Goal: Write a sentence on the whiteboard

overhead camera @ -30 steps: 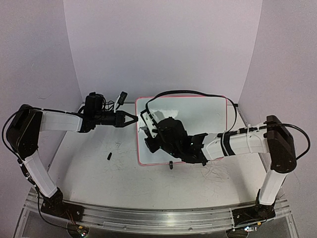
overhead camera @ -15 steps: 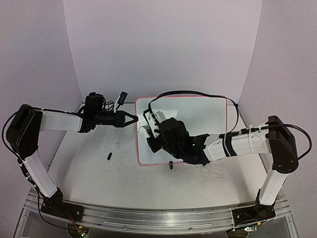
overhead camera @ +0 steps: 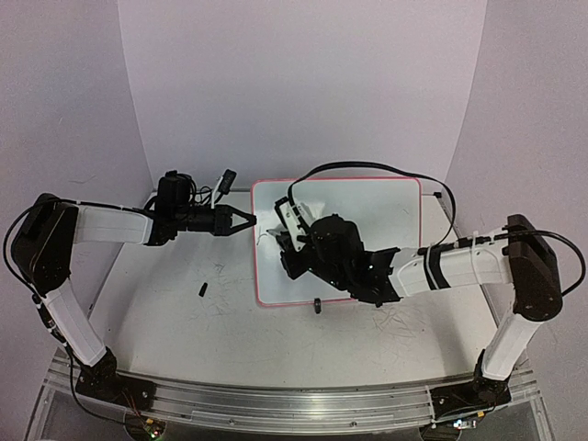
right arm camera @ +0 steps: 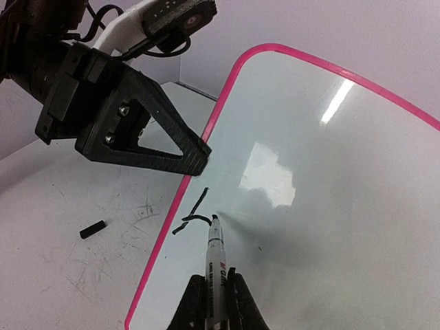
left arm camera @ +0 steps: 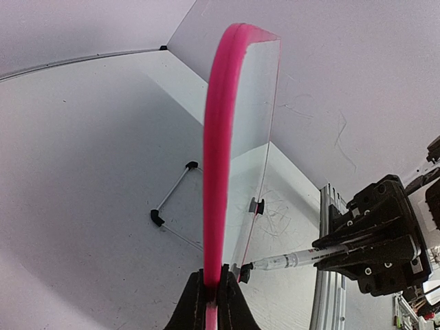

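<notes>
So the whiteboard [overhead camera: 367,216] is standing up on its edge around the middle of the tabletop [overhead camera: 165,322], a bit toward the back, writing face toward the arms. The left claw [overhead camera: 246,220] comes in from the side and is pinched tight on the board's left edge; in the left wrist view you can see both fingers squeezed on the pink rim [left arm camera: 218,137], with the board running away edge-on. The right claw [right arm camera: 214,292] is clamped on a marker [right arm camera: 217,258], holding it by the barrel with the tip pointed at the board. The tip is touching the white surface near the left edge, about level with the left claw. As for the sentence [right arm camera: 198,201], it's only two short black strokes right by the tip, one slanted and one curvy below it, and I can't read a letter out of them. A black clip foot [overhead camera: 317,304] shows at the board's bottom edge. There's also a small black bit [overhead camera: 201,290] lying on the tabletop left of the board, well apart from it; can't tell what it is.
</notes>
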